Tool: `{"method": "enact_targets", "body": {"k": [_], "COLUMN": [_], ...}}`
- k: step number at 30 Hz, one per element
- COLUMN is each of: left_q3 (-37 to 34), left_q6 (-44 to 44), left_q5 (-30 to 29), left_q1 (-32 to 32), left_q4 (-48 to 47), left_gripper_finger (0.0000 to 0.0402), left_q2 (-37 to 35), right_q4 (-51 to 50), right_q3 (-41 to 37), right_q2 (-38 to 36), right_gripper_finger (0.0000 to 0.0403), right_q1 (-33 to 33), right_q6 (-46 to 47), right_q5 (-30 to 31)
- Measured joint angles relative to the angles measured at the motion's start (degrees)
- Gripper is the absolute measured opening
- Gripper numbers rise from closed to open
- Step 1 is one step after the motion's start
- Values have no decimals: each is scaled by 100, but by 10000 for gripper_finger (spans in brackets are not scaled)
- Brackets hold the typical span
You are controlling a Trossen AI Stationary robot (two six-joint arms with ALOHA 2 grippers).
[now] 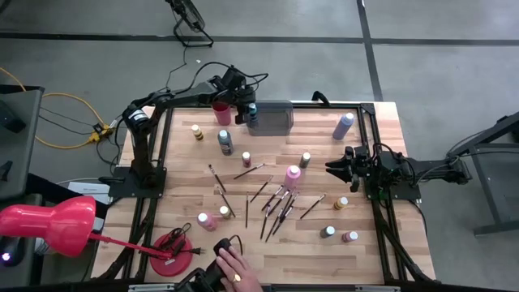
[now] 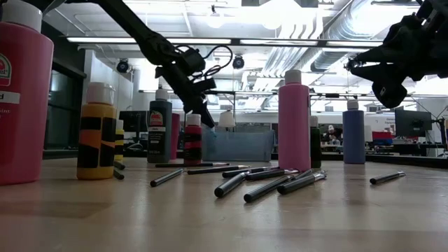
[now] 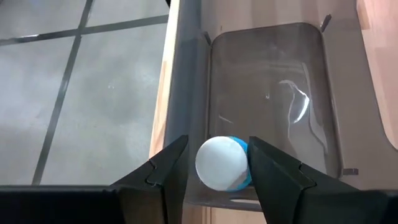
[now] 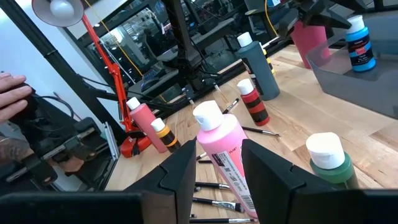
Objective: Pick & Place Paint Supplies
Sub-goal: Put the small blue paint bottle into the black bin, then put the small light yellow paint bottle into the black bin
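Left gripper (image 3: 217,171) low, fingers parted.

Pale wooden table (image 1: 324,162) with visible grain, translucent smooth plastic tray (image 3: 273,81), glossy plastic bottles (image 2: 294,119).

A small blue white-capped paint bottle (image 3: 224,164) is being kept inside the grey rectangular plastic tray (image 1: 276,118) at the table's far edge. A pink plastic cup (image 1: 221,113) is being seen just left of it, thin dark-handled paintbrushes (image 1: 280,207) being spread mid-table.

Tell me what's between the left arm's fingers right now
A blue paint bottle with a white cap sits between the left gripper's fingers, over the grey tray, per the left wrist view.
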Motion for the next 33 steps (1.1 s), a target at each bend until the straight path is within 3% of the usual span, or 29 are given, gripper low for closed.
{"method": "enact_targets", "body": {"k": [5, 11, 16, 23, 33], "left_q3": [0, 0, 2, -75, -2343], "left_q6": [-2, -2, -75, -248, -1271], "left_q5": [-14, -63, -138, -587, -623], "left_q1": [-1, -1, -12, -47, -38], "left_q4": [-32, -69, -769, -2024, -1617], "left_gripper_finger": [166, 217, 242, 235, 227], "left_q2": [-54, -447, -946, -1933, -4050], "right_q4": [-2, -1, 0, 0, -2], "right_q3": [-1, 0, -2, -2, -1], "right_q2": [0, 1, 2, 0, 0], "right_gripper_finger": [123, 123, 123, 123, 123], "right_q1": [-1, -1, -2, 0, -1], "right_q6": [0, 0, 0, 0, 0], "right_q5": [0, 0, 0, 0, 0]}}
